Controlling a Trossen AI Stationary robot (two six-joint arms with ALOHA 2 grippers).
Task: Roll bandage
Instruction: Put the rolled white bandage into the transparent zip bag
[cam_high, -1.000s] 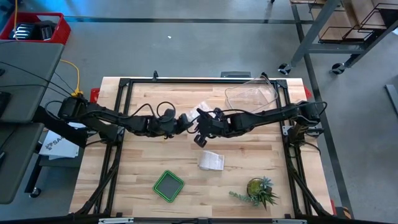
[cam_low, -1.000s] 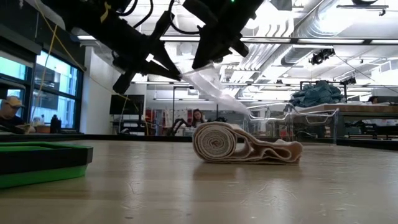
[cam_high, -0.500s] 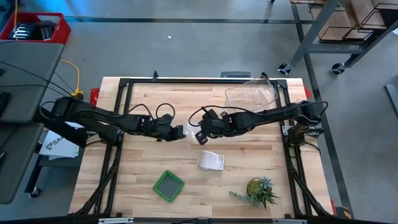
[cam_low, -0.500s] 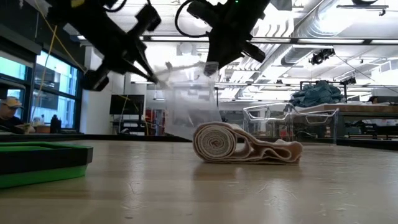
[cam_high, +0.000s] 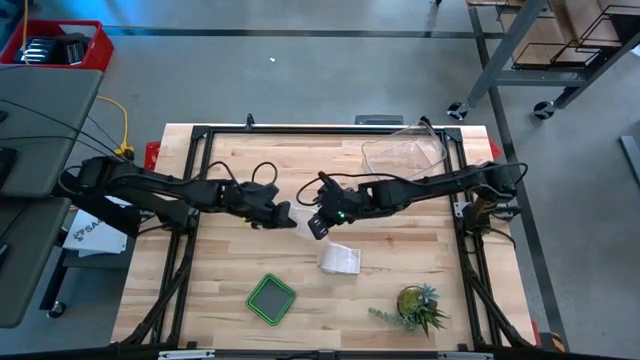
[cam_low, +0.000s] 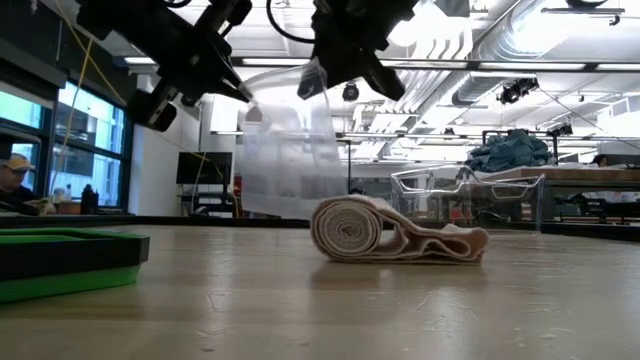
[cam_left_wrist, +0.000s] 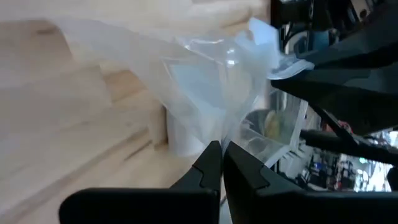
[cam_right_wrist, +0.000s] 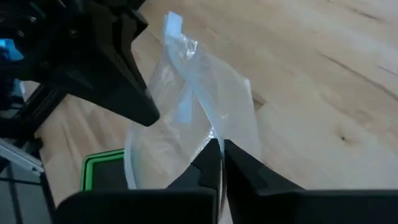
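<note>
One bandage (cam_high: 340, 258), one plastic bag (cam_low: 290, 160), one clear tub (cam_high: 405, 152), one green tray (cam_high: 271, 298), one plant (cam_high: 415, 306)

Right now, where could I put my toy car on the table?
Bare wood lies left of the green tray, and at the far edge left of the clear tub. It is crowded mid-table around the bandage and plastic bag.

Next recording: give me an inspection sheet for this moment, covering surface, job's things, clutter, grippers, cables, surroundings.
Surface: wooden table, level.
Job's things: bandage lying partly rolled, untouched.
Clutter: clear bag held above the table; clear tub; green tray; plant.
Grippers: left gripper and right gripper, jaws shut on the bag's opposite edges.
Cables: black loops on both arms; yellow cable off the table.
Surroundings: red crate, metal cart, person far behind.
</note>
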